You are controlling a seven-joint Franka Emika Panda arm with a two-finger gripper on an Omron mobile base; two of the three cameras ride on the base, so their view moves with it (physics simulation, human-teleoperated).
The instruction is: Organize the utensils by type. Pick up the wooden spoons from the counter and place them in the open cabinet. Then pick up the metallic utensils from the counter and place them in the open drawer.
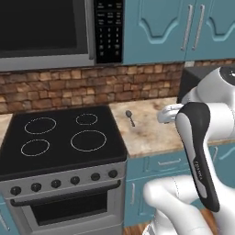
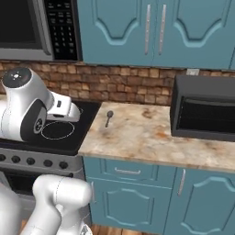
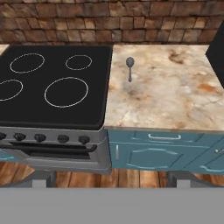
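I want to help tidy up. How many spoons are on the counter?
1: a dark-grey spoon lies on the counter, near the stovetop. Others may be out of view.

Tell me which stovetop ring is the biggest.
The front-right ring on the black stovetop, on the side nearer the counter; the other three are smaller.

**Three views over one stretch of counter**

Both base views look forward and down from behind the arm, left and right. The hand view faces the brick backsplash from closer in and above. All share the stovetop (image 1: 59, 137) (image 2: 64, 131) (image 3: 52, 83), counter (image 1: 147, 133) (image 2: 147, 137) (image 3: 166, 96) and dark-grey spoon (image 1: 130, 116) (image 2: 109, 117) (image 3: 130, 68).
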